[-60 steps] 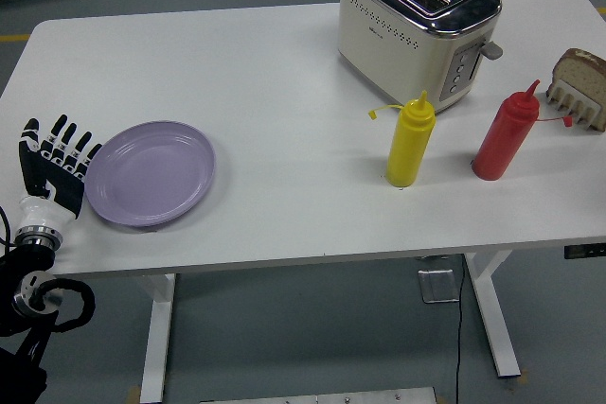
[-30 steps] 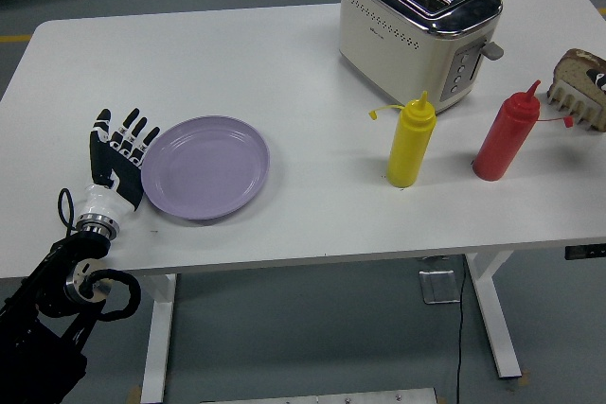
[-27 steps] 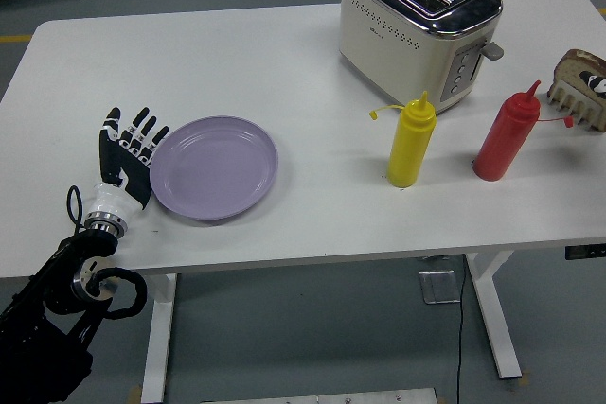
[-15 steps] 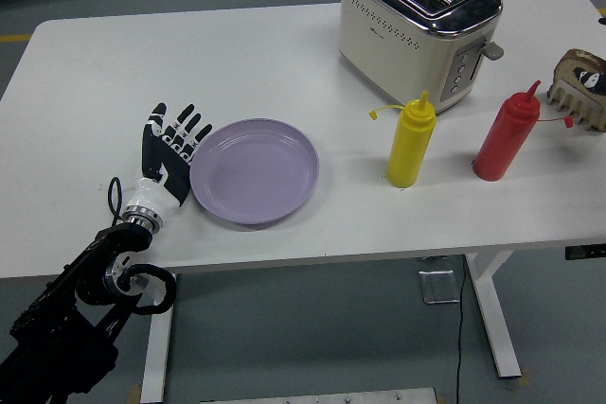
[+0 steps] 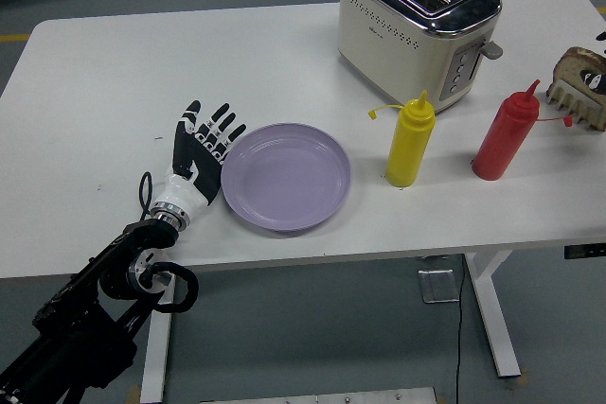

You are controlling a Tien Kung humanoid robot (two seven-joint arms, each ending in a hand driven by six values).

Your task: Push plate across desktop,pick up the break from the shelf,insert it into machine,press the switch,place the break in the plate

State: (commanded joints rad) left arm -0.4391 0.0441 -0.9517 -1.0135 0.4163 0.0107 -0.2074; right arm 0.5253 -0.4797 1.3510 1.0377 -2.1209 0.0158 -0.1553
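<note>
Am pushing purple plate [image 5: 286, 175], lower centre of frame, with left hand [image 5: 200, 153]: fingers extended flat, gripping nothing, touching plate's left rim. Judging plate rigid, light, sliding easily; pushing at rim suffices. Plate empty. Toaster [image 5: 418, 23] upper right, slots appearing empty.
</note>
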